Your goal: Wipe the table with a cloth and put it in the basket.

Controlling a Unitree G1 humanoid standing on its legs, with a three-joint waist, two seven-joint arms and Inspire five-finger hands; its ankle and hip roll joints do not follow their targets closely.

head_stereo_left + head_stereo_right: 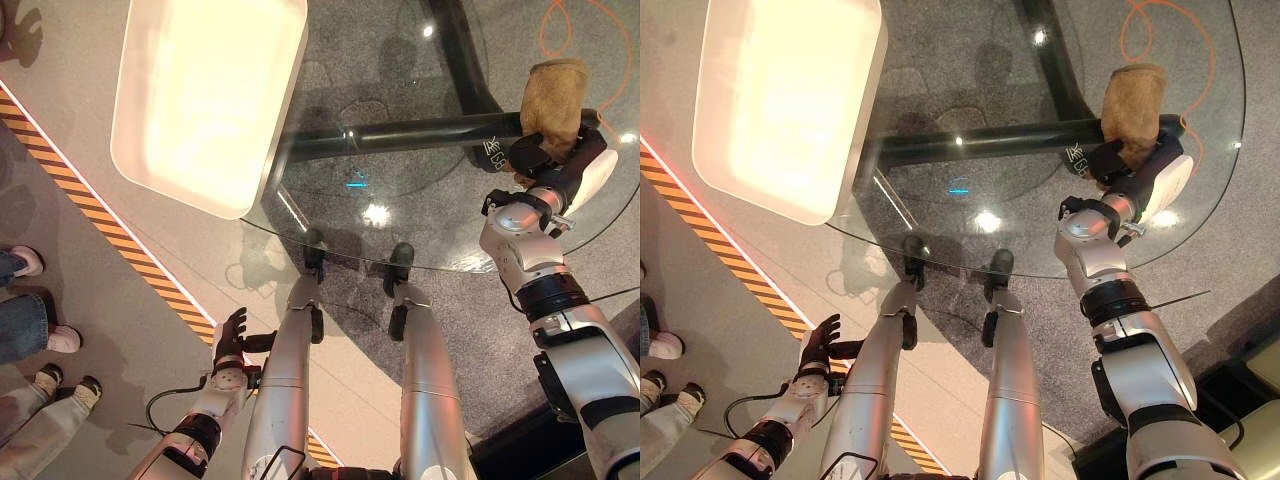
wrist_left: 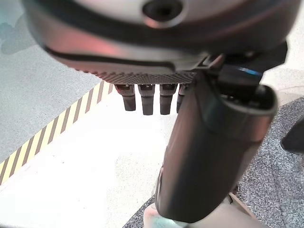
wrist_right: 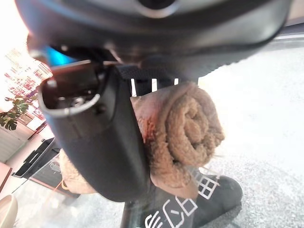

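A brown cloth [image 1: 552,95], rolled up, is in my right hand [image 1: 555,160] at the right side of the round glass table [image 1: 450,255]. In the right wrist view the thumb [image 3: 95,137] and the fingers clamp the roll of cloth [image 3: 185,133] just above the glass. The white basket [image 1: 180,195] lies at the table's far left, with nothing inside. My left hand [image 1: 230,335] hangs low beside my body, away from the table, with its fingers [image 2: 145,99] straight and nothing in them.
A dark frame bar [image 1: 400,133] runs under the glass. A yellow and black striped tape [image 1: 110,225] crosses the floor on the left. People's shoes [image 1: 60,340] stand beyond the tape at the left edge. An orange cable [image 1: 560,20] loops on the glass at the far right.
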